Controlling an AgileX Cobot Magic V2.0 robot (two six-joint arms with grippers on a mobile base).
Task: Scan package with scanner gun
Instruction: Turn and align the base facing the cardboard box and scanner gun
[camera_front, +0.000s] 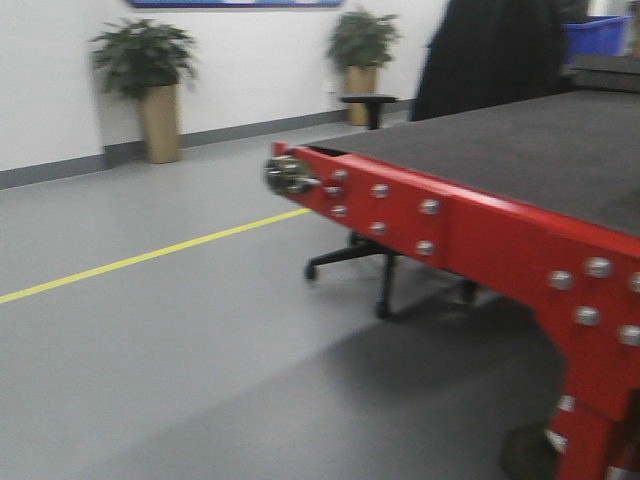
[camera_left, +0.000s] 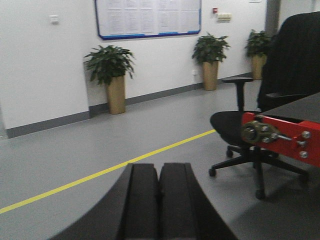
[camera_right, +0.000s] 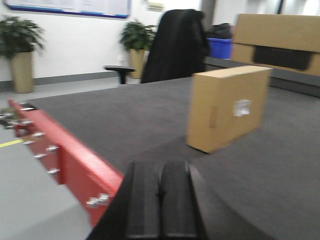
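Left tool (camera_left: 159, 170) and right tool (camera_right: 160, 167) are black.

left gripper (camera_left: 159, 170) low in my frame, two black pads (camera_left: 142, 200) pressed flat together. i see grey floor (camera_left: 65, 150) ahead, yellow line (camera_left: 125, 162) crossing it on slant. black office chair (camera_left: 250, 127) at right, just behind bolted red frame (camera_left: 290, 137) corner. three potted plants (camera_left: 111, 75) along white wall (camera_left: 45, 65), notice board (camera_left: 148, 17) above.

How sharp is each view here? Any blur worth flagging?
Exterior front-facing: motion-smeared, the bolts on the red frame are soft. Left wrist: sharpest, office chair and potted plant clear. Right wrist: blurred, the package has a white label that is unreadable.
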